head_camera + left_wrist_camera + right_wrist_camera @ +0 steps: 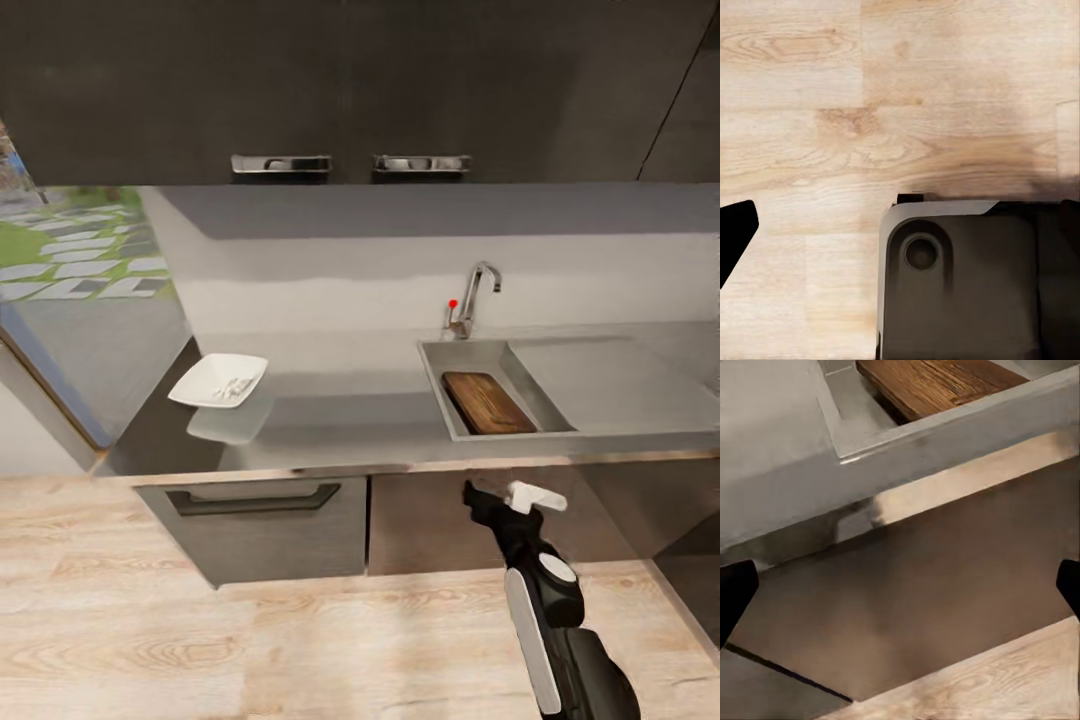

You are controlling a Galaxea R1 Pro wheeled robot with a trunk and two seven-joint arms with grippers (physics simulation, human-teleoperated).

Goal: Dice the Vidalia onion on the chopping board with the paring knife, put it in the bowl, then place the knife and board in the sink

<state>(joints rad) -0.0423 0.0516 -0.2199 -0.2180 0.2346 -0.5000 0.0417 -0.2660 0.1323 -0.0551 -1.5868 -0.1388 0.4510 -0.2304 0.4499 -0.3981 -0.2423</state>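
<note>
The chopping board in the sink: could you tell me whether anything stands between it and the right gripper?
Yes. The right gripper hangs below the countertop's front edge, before the cabinet front. The sink's front wall lies between it and the chopping board.

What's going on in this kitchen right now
A wheeled robot faces the countertop. The chopping board already lies in the sink, and the bowl to the left holds small pale bits. The right gripper, jaws open and empty, hangs below the counter edge in front of the sink. I can't make out the knife.
</note>
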